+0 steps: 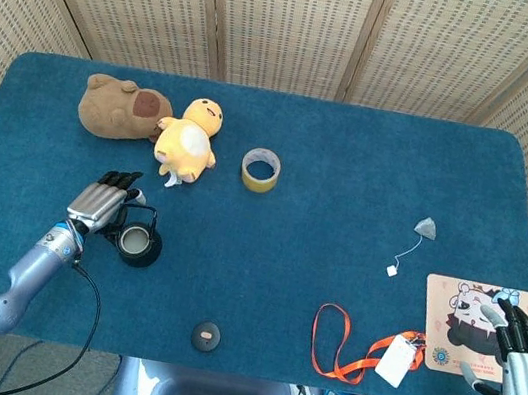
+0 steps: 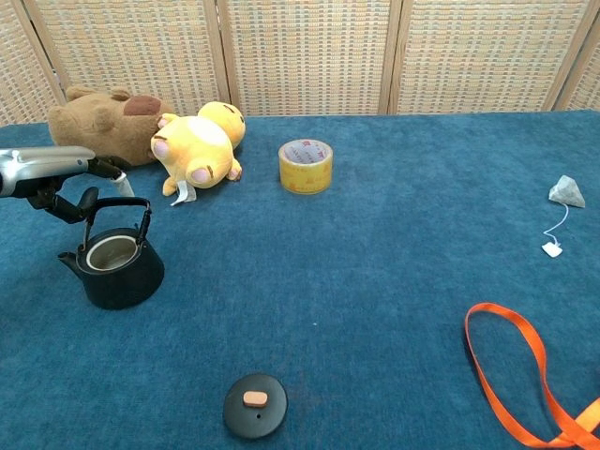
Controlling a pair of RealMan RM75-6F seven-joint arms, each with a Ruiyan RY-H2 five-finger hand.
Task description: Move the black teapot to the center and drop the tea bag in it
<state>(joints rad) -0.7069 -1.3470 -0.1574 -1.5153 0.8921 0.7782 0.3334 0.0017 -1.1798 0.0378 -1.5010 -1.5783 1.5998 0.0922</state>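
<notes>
1. Step in hand: the reach for the teapot [image 2: 114,267]. It sits near the table's [image 1: 353,152] left edge, toward the front, upright, lid off, bail handle standing up. It has not been lifted; I judge the first half of the task barely begun.

2. The left hand [image 1: 106,202] hangs just over the teapot's left side, its fingers [image 2: 89,199] at the top of the handle. In the chest view one finger curls down beside the bail and others stretch across above it. Whether any finger touches the handle I cannot tell; nothing is gripped yet, and the fingers are apart, so the hand reads as empty and loosely spread.

3. Pose: the left forearm comes in low from the front-left corner, angled toward the table's middle, palm down, knuckles up in the head view.

4. Next move, as I judge it: hook or close the fingers under the bail, lift straight up, then carry the teapot right toward the table's centre. The bail may swing, so a firm hold matters.

5. The tea bag [image 1: 426,228] lies well apart, near the right edge, its string trailing toward the front to a small tag [image 1: 391,270].

6. The right hand [image 1: 519,352] rests off the front-right corner, beside a printed mat [image 1: 452,315], holding nothing, fingers apart. It looks placed to take the tea bag later.

7. The teapot's lid [image 2: 255,404] lies on the table near the front edge, clear of the path to the centre.
</notes>
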